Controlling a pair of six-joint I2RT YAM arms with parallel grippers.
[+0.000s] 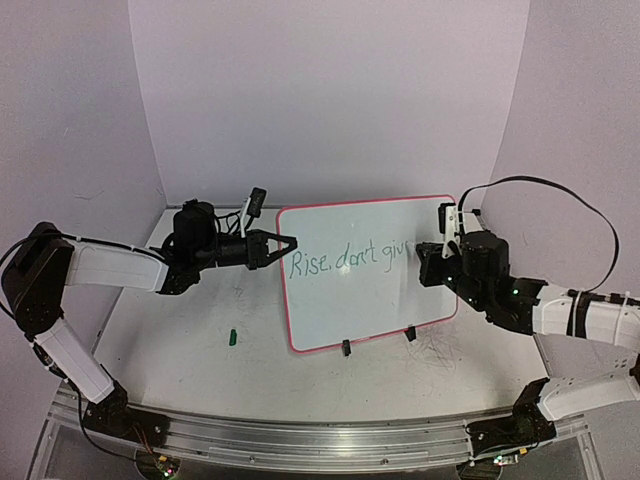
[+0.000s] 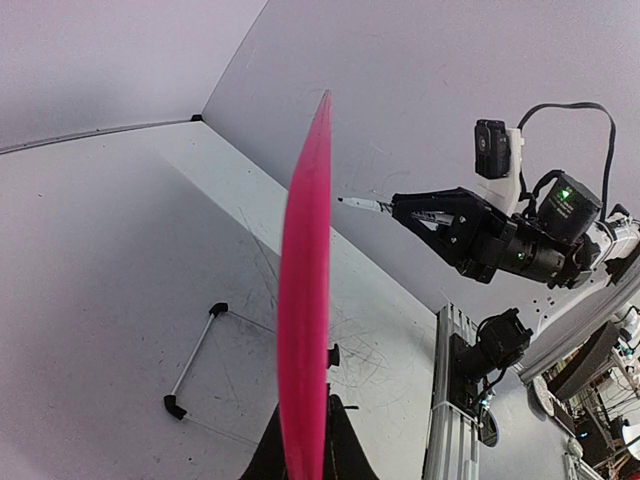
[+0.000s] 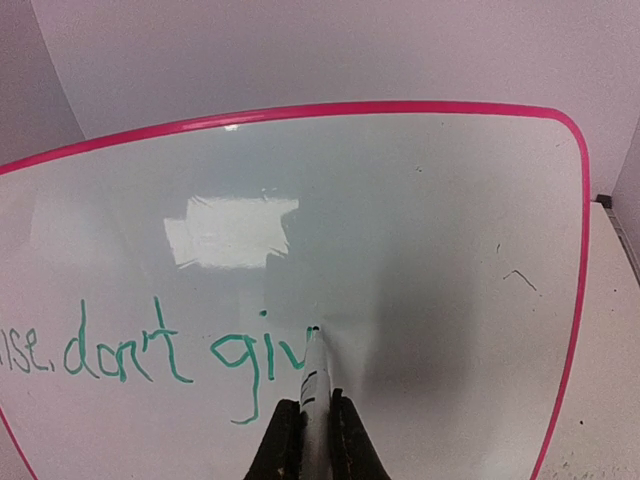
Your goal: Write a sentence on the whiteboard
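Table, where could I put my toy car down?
There is bare table in front of the whiteboard, between its black feet and the metal rail, and more left of the small green thing. Both board sides are crowded: left fingers grip its edge, right fingers press a marker to it.

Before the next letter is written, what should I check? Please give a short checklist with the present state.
1. The left gripper is shut on the whiteboard edge: ok.
2. The right gripper is shut on the marker: ok.
3. Marker tip sits right after "giv": ok.
4. Free space right of the writing: ok.
5. Both feet flat on the table: cannot tell.
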